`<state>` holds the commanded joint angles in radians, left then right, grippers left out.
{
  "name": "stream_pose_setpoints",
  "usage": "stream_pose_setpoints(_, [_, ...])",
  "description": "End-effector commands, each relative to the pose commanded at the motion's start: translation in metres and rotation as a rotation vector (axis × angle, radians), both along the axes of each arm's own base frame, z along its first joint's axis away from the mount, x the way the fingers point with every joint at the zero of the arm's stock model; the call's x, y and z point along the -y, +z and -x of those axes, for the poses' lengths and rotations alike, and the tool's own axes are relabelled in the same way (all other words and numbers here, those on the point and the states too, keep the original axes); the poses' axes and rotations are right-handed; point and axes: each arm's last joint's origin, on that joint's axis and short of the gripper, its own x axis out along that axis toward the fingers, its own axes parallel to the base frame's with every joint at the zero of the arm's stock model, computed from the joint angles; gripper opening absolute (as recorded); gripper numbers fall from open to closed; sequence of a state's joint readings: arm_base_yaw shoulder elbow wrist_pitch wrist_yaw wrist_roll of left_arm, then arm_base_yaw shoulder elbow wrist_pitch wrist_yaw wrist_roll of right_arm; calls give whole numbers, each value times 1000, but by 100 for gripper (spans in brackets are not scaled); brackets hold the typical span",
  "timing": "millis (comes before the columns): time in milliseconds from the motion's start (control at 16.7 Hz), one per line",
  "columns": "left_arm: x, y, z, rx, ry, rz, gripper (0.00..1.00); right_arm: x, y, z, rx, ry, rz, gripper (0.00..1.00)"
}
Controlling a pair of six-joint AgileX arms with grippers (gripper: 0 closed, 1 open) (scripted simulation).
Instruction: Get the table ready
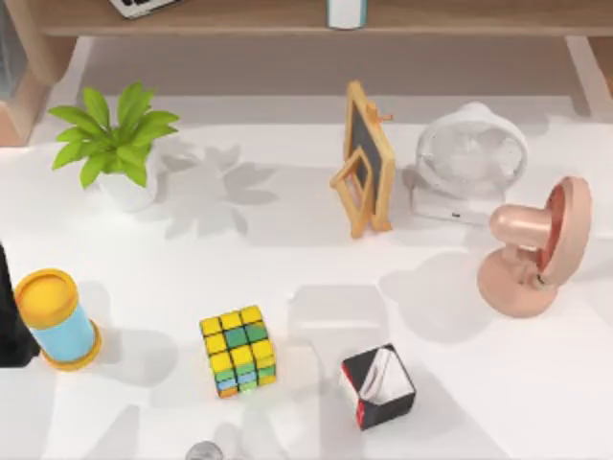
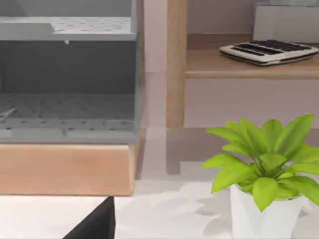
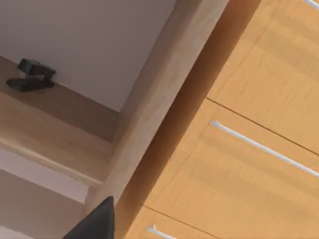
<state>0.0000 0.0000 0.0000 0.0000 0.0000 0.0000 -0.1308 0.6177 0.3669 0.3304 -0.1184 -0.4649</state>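
The white table (image 1: 536, 383) spreads across the top view. On it stand a Rubik's cube (image 1: 238, 351) at the front centre, a blue can with a yellow lid (image 1: 56, 318) at the left and a black, red and white box (image 1: 377, 386) to the cube's right. A dark part of my left arm (image 1: 10, 326) shows at the left edge, beside the can. A dark piece of my left gripper (image 2: 94, 224) faces the shelf and the potted plant (image 2: 264, 174). A dark piece of my right gripper (image 3: 97, 221) points at wooden drawers (image 3: 239, 174).
Along the back stand a potted plant (image 1: 117, 144), a small chalkboard easel (image 1: 364, 158), a white fan (image 1: 469, 158) and a pink fan (image 1: 536, 249). A wooden shelf (image 1: 287, 14) behind holds a calculator (image 2: 269, 51). A grey round thing (image 1: 201, 450) lies at the front edge.
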Motion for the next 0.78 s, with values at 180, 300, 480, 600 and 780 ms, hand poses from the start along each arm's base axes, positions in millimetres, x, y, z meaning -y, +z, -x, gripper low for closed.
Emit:
stream_pose_setpoints(180, [0,0,0,0,0,0,100,-10,-35,36,-4,18,-207,100])
stream_pose_setpoints(300, [0,0,0,0,0,0,100,-13,-60,47,-24,25,-323,100])
stream_pose_setpoints(480, [0,0,0,0,0,0,100,-16,-88,54,-59,28,-444,100])
stream_pose_setpoints(600, [0,0,0,0,0,0,100,-16,-97,54,-73,27,-481,100])
stream_pose_setpoints(780, [0,0,0,0,0,0,100,-16,-98,55,-74,27,-485,100])
